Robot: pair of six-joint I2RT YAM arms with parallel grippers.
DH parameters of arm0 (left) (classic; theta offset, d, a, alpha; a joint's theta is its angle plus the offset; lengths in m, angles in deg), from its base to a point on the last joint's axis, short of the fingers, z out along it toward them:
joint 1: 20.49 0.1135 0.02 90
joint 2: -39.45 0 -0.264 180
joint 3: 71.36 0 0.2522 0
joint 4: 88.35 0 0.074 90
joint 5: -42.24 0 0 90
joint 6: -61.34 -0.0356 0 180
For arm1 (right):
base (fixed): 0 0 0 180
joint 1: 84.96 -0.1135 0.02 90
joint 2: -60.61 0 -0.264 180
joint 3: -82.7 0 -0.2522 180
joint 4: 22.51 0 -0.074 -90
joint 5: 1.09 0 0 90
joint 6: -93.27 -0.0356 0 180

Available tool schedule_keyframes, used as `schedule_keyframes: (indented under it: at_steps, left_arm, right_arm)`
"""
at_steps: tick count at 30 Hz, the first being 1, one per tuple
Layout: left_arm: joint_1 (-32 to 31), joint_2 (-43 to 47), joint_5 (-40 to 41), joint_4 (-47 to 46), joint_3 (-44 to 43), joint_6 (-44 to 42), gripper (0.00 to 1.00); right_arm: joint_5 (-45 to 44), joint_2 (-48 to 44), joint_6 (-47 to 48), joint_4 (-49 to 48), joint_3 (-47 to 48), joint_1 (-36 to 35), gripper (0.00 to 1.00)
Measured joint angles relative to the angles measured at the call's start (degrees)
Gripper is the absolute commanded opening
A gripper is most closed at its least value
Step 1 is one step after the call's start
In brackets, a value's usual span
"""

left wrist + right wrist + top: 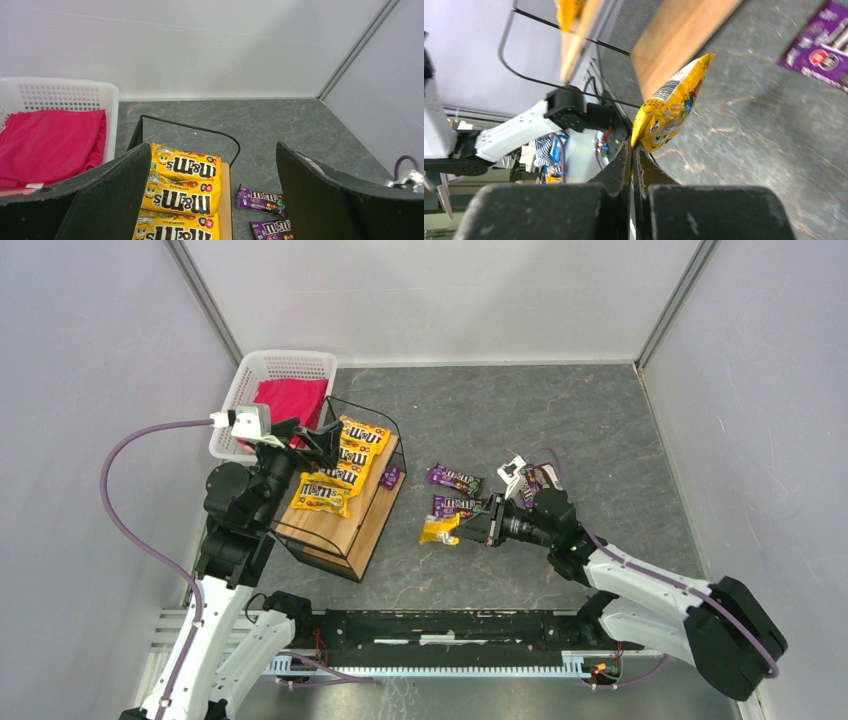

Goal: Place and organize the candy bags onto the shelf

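Where the table [560, 410] meets the left wall, a white basket [228, 410] holds a pink cloth [290, 398], and just to its right stands the shelf [352, 525], a black wire frame with light wooden planks. Several yellow candy bags [322, 497] lie overlapping in a row along its top plank, lettering up. The left gripper [322, 440] hovers over the far end of that row, its fingers [115, 185] spread wide with nothing between them; its wrist camera looks down past them onto the bags. A small purple packet [390, 477] sits just inside the shelf's right edge, on a lower plank. Further right, two purple candy bags [455, 478] lie flat on the table, one nearer the arms than the other. Just beside the nearer of them is a lone yellow bag [671, 105], pinched at one corner by the right gripper [633, 155], whose jaws are pressed together on the packet's edge. That bag is clear of the table. Another purple bag [530, 485] lies by the right arm's wrist, partly hidden behind it.
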Motion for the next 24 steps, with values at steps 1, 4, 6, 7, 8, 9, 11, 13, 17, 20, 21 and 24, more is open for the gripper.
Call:
schedule_keyframes:
  at_steps: [1,4,6,7,8,9,11,13,17,20,21,24]
  left_arm:
    - [0.0,0.04,0.02,0.0,0.0,-0.02,1.0]
    - [0.0,0.44,0.17,0.0,0.0,-0.02,1.0]
    - [0.0,0.7,0.46,0.0,0.0,0.0,1.0]
    - [0.0,0.9,0.63,0.0,0.0,0.0,1.0]
    - [0.0,1.09,0.83,0.0,0.0,0.0,1.0]
    - [0.0,1.22,1.01,0.0,0.0,-0.02,1.0]
    - [0.0,1.73,1.68,-0.02,0.0,-0.02,1.0]
    - [0.0,2.03,2.14,-0.07,0.02,-0.02,1.0]
    - [0.0,2.14,3.52,-0.07,0.02,-0.02,1.0]
    - [0.0,2.32,4.31,-0.07,0.02,-0.02,1.0]
    - [0.0,2.45,4.63,-0.07,0.02,-0.02,1.0]
    - [0.0,2.8,5.16,-0.09,0.02,-0.02,1.0]
  right_arm:
    - [-1.16,-1.25,-0.39,0.02,0.52,-0.87,0.0]
    - [-4.35,-1.9,-0.9,0.07,4.61,-4.9,0.0]
    - [-6.12,-0.81,-1.09,-0.28,8.35,-7.69,0.0]
    - [-7.13,0.17,-1.14,-0.66,10.64,-9.31,0.0]
    - [-7.98,1.6,-1.11,-1.42,13.29,-11.04,0.0]
    - [-8.7,3.04,-1.14,-2.36,15.5,-12.31,0.0]
    - [-10.23,6.62,-1.22,-4.74,20.31,-14.99,0.0]
    - [-11.21,10.16,-1.29,-6.88,24.22,-16.98,0.0]
    - [-13.2,18.18,-1.4,-10.29,31.89,-19.98,0.0]
    - [-15.15,24.15,-2.14,-12.5,36.37,-21.79,0.0]
    - [-15.69,25.73,-2.29,-13.03,37.33,-22.16,0.0]
    - [-17.38,31.04,-3.78,-14.49,40.11,-23.41,0.0]
